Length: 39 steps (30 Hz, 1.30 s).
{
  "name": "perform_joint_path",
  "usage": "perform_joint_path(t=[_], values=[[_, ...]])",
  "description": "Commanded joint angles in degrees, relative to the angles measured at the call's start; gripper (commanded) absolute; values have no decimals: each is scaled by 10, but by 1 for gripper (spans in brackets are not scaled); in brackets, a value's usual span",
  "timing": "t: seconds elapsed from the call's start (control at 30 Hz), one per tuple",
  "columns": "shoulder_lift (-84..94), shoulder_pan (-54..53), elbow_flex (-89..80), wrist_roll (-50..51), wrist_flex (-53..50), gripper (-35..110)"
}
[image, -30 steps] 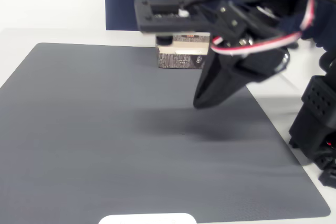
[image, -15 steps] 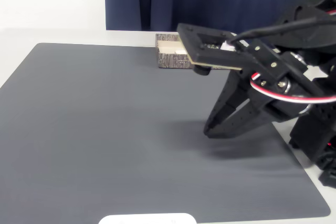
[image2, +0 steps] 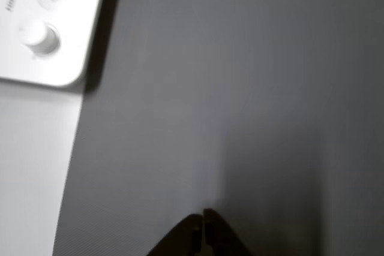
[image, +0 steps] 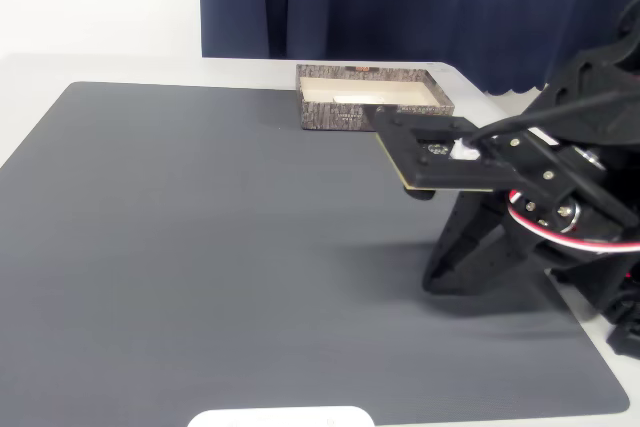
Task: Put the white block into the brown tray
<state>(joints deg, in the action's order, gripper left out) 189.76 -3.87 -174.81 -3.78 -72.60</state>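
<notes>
The brown tray (image: 340,118) stands at the mat's far edge, bark-patterned outside and cream inside. A pale flat slab, the white block (image: 350,99), lies inside it toward the left. My black gripper (image: 432,282) hangs low over the mat's right side, well in front of the tray and apart from it. In the wrist view the gripper (image2: 201,223) points at bare grey mat, its two tips meeting with nothing between them.
A large dark grey mat (image: 220,247) covers the white table. A white device (image: 280,417) with a round knob (image2: 41,35) sits at the mat's near edge. Dark blue curtain hangs behind the tray. The arm's base stands at the right edge.
The arm has drawn back from over the tray, moving right, toward the front and lower. The tray now shows almost in full.
</notes>
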Motion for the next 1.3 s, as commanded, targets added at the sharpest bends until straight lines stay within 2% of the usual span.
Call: perform_joint_path(t=[0.0,0.3,0.53,0.6,1.27], values=[[1,-8,-6,9,-5,0],[1,-9,-36,45,-18,0],[1,-10,-36,48,-100,0],[1,-10,-36,77,-128,0],[1,-17,-36,96,-131,0]])
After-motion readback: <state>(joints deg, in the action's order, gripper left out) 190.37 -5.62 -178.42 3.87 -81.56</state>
